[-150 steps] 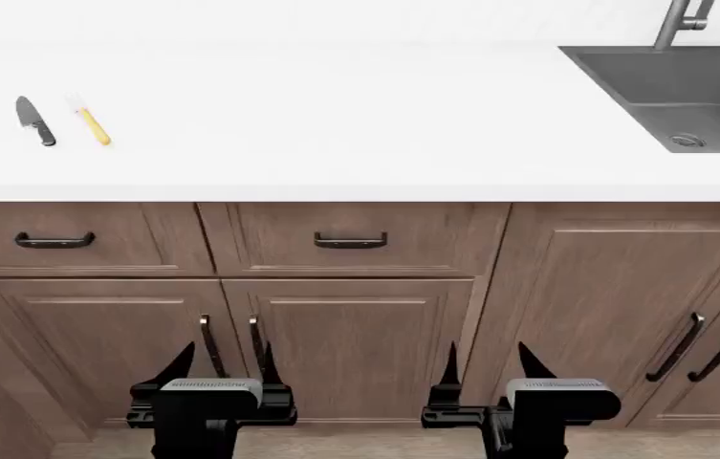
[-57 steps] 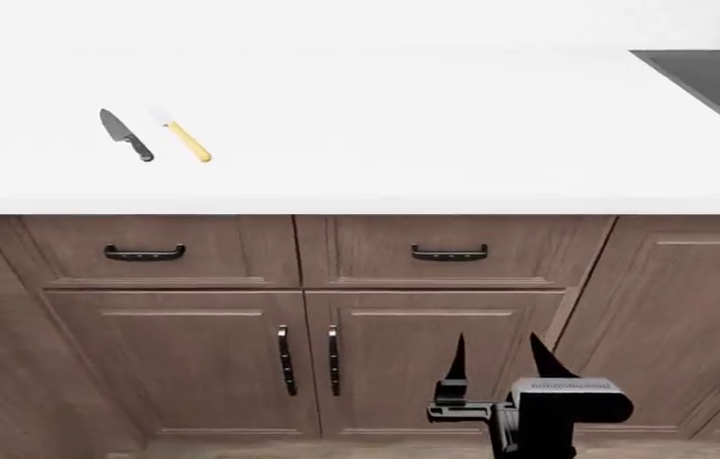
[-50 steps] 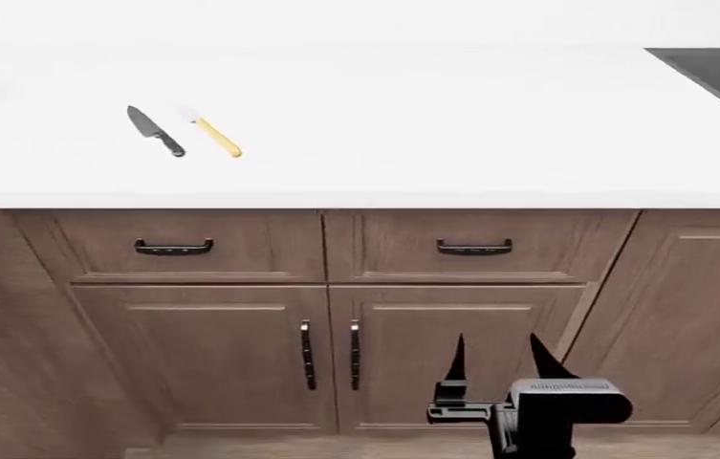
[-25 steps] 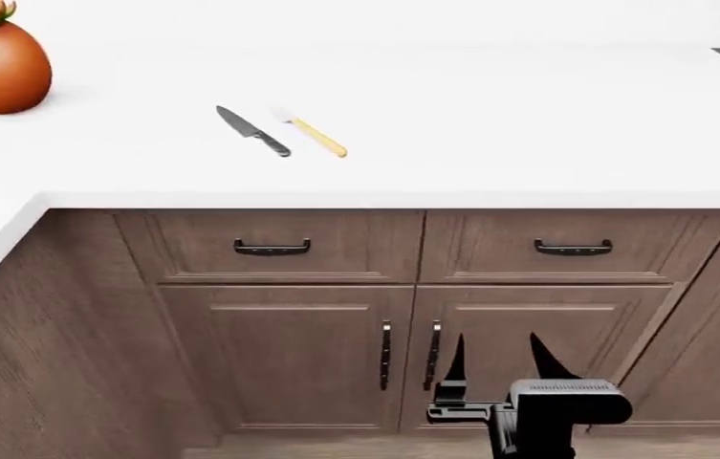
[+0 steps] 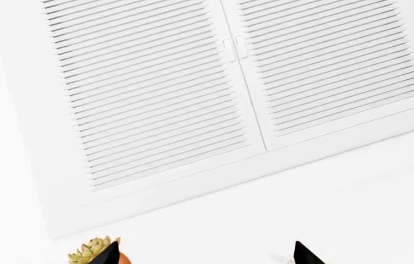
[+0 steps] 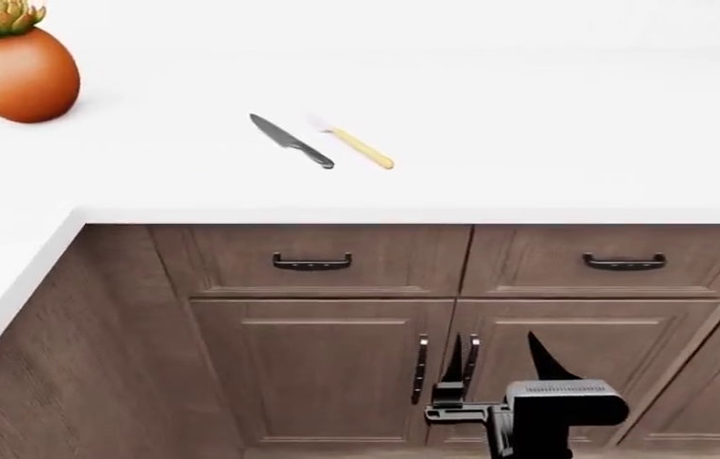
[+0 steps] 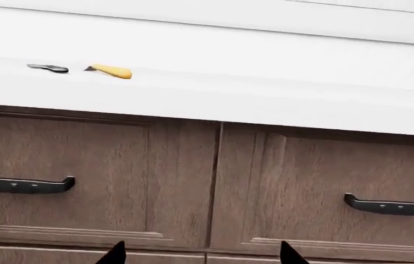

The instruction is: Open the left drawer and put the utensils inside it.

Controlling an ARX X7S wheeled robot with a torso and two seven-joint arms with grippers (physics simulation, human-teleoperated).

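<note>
**Inspector:** Head view is taken first. The left drawer (image 6: 313, 260) is recorded as fully shut, directly under the countertop (image 6: 526, 153), with its dark bar handle (image 6: 313, 261) lying horizontal at the centre of the front. The knife (image 6: 291, 142) and the fork (image 6: 360, 147) are noted on the counter just above it, side by side, apart, both angled alike.

**Assessor:** And the relation to the jaws?

**Inspector:** The right gripper (image 6: 501, 359) is held low before the cabinet doors (image 6: 321, 368), fingers pointed upward; the handle is placed up and to its left. In the right wrist view the same handle (image 7: 22, 184) is seen off to one side, not between the fingertips (image 7: 116, 254). The jaws are recorded as spread, with nothing held.

**Assessor:** The left arm?

**Inspector:** It is absent from the head view. The left gripper (image 5: 207, 254) is seen spread and empty, directed at white louvred shutters (image 5: 228, 82) and a potted succulent (image 6: 15, 62). The right arm is nearer the handle.
</note>
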